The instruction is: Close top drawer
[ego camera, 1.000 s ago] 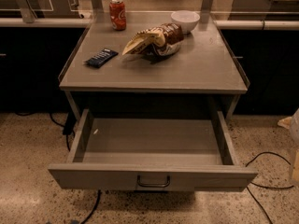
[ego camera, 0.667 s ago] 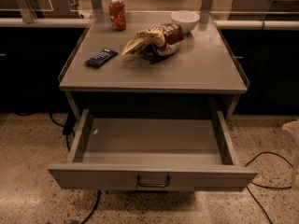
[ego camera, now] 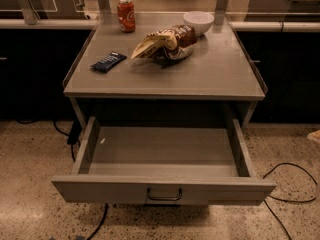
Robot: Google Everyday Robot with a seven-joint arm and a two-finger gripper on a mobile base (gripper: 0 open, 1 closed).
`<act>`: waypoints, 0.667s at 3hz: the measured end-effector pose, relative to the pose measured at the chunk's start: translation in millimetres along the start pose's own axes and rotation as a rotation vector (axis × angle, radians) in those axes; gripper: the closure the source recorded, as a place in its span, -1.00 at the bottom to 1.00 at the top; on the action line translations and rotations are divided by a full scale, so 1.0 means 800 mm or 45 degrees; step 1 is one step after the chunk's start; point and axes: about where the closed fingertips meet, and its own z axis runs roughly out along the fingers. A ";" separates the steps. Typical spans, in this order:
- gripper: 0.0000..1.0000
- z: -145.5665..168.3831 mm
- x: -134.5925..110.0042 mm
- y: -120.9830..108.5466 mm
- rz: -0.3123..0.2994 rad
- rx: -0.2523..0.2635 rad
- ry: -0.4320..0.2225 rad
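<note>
The jaws are released but outside the camera's view, so it cannot be told how they stand relative to the drawer. The top drawer (ego camera: pixel 100 190) sits under the grey worktop (ego camera: pixel 220 71) and is pulled far out toward the camera, its flat front panel running across the bottom of the view with the dark wire handle (ego camera: pixel 164 194) at its centre. The drawer's side walls run back to the cabinet opening beneath the worktop's front edge, and a small pale speck (ego camera: pixel 102 140) lies on the drawer floor near the left wall. On the worktop, well behind the drawer front, stand a red soda can (ego camera: pixel 126 15) at the back left and a white bowl (ego camera: pixel 198 22) at the back right; a crumpled snack bag (ego camera: pixel 165 43) lies just in front of the bowl, and a dark blue packet (ego camera: pixel 108 61) lies apart toward the left edge. Speckled floor (ego camera: pixel 30 184) shows on both sides of the drawer and as a narrow strip below its front panel. A black cable (ego camera: pixel 290 184) loops on the floor to the right of the drawer's corner, another cable (ego camera: pixel 97 224) trails out below the front panel on the left, and a pale object (ego camera: pixel 314 135) shows at the right edge.
</note>
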 end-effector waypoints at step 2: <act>-1.00 0.005 -0.006 0.043 0.020 0.067 -0.017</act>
